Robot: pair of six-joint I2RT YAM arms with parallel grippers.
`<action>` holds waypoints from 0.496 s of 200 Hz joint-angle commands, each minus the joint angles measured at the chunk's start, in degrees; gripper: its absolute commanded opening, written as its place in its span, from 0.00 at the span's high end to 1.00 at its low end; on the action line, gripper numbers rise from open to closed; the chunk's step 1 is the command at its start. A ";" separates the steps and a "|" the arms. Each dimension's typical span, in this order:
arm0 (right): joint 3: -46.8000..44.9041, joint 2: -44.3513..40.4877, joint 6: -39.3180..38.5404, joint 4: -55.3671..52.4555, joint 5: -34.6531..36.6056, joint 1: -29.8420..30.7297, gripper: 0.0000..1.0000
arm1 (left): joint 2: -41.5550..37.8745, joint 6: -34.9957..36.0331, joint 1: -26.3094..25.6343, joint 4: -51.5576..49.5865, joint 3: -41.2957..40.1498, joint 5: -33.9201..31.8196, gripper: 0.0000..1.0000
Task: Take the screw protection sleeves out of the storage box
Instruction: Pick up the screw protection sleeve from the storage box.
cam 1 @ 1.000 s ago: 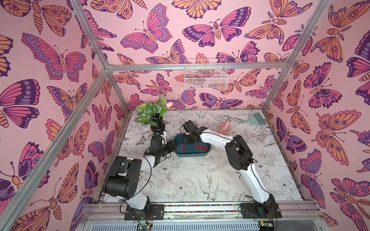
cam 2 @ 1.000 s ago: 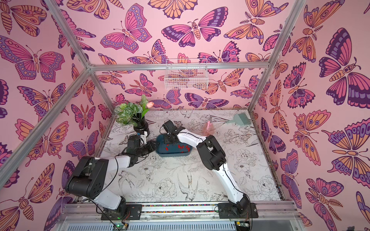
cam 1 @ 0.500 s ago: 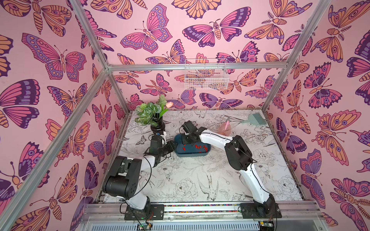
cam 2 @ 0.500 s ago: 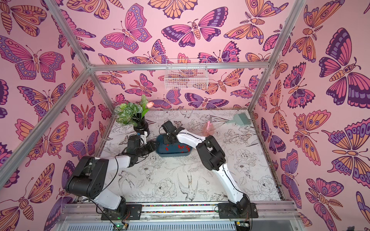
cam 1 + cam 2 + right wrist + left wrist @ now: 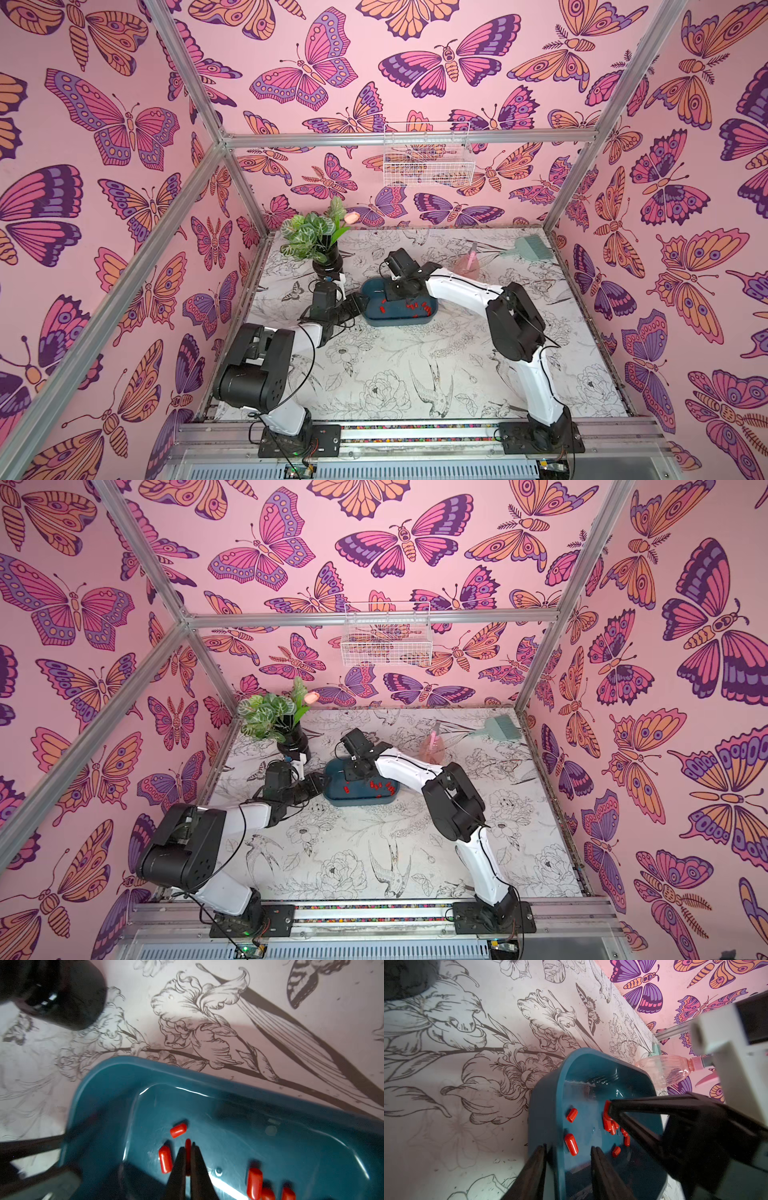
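Butterfly walls (image 5: pixel 374 62) ring the floral tabletop (image 5: pixel 395 365) bearing the storage box (image 5: pixel 395 321)

Inside storage box (image 5: pixel 99 1088), right end effector (image 5: pixel 188 1147) pinches one sleeve (image 5: pixel 188 1157).

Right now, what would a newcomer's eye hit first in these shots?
The loud pink butterfly walls all around the cell. Then the bright red screw protection sleeves scattered in the teal storage box mid-table, the right gripper pinching one of them. The left gripper straddles the box's end wall, jaws apart, near a leafy plant in a black vase.
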 commanded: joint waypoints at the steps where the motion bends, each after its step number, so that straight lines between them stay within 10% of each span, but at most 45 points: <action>1: -2.33 -5.88 -0.81 -0.61 0.45 0.15 0.90 | 0.56 0.86 -0.47 0.12 0.70 0.94 0.60; 99: -21.14 -28.44 -0.79 -0.59 0.35 -7.15 0.90 | 0.47 0.88 -0.43 0.16 0.66 0.98 0.60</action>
